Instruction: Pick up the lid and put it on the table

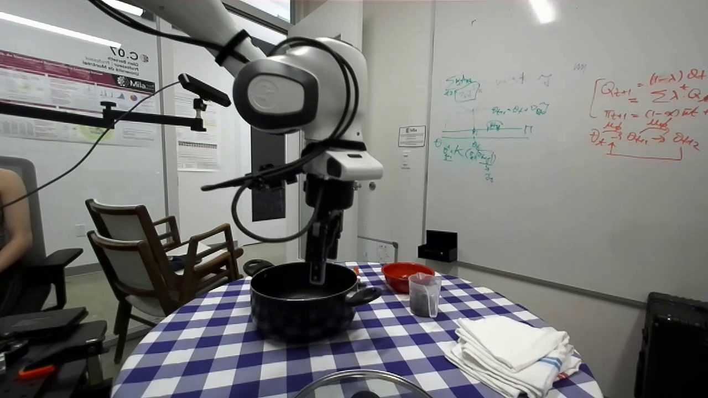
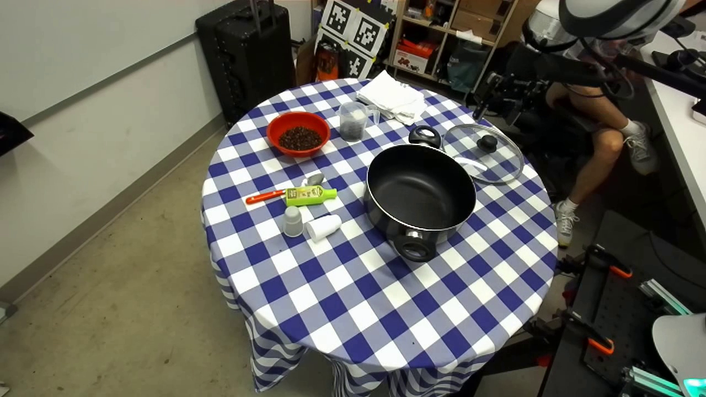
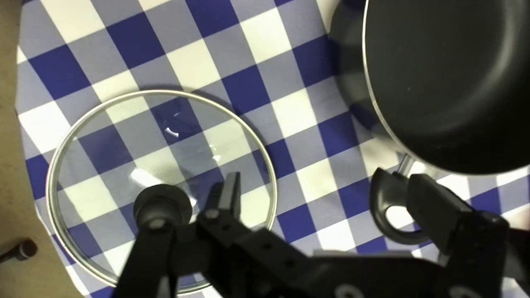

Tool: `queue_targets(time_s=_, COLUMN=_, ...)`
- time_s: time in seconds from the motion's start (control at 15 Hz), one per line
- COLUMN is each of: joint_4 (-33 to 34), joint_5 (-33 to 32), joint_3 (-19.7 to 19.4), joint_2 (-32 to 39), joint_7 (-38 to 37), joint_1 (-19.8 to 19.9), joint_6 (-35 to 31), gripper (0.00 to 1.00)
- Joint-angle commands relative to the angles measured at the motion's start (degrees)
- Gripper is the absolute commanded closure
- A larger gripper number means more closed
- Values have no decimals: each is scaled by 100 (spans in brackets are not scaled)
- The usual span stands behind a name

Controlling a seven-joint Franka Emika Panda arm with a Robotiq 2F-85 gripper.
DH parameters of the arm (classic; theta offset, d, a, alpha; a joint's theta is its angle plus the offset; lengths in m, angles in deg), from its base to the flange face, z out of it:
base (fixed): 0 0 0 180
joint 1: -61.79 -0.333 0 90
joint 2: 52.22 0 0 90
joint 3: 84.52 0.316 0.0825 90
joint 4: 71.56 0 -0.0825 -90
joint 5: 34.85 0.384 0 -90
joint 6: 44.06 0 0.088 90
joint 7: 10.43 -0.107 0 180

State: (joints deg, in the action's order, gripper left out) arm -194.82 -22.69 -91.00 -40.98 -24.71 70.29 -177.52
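Observation:
The lid lies on the table beside the pot; it is clear glass with a metal rim and black knob. It shows in both exterior views point(image 1: 359, 385) point(image 2: 479, 157) and in the wrist view point(image 3: 165, 142). The table point(image 2: 353, 298) has a blue-and-white checkered cloth. My gripper point(image 3: 329, 203) is open and empty, pointing down. In the wrist view one finger is over the lid's right part, right of the knob point(image 3: 162, 203); the other is over a pot handle. The gripper hangs above the table in both exterior views point(image 1: 322, 271) point(image 2: 495, 113), apart from the lid.
The dark uncovered pot point(image 2: 419, 187) stands beside the lid. A red bowl point(image 2: 298, 135), measuring cup point(image 2: 353, 122), folded white towels point(image 2: 392, 98), green bottle point(image 2: 309, 195), grey shaker point(image 2: 293, 221) and white cup point(image 2: 324, 226) are on the table. A person sits beyond the table.

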Motion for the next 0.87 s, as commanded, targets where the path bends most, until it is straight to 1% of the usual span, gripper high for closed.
queue_targets(time_s=0.0, joint_4=-1199, joint_5=-229, joint_3=172, joint_2=-1323, joint_7=547, joint_1=-284, joint_6=45, gripper=0)
queue_targets(time_s=0.07, joint_4=-484, joint_5=-110, joint_3=64, joint_2=-608, joint_7=276, joint_1=-185, joint_6=85, gripper=0)
queue_targets(time_s=0.2, joint_4=-924, joint_5=-156, joint_3=159, joint_2=-1075, joint_7=360, joint_1=-297, joint_6=91, gripper=0)
queue_targets(time_s=0.33, joint_4=-1109, joint_5=-166, joint_3=178, joint_2=-1256, joint_7=398, joint_1=-317, joint_6=89, gripper=0)
queue_targets(time_s=0.8, joint_4=-1148, joint_5=-166, joint_3=168, joint_2=-1267, joint_7=450, joint_1=-296, joint_6=85, gripper=0)
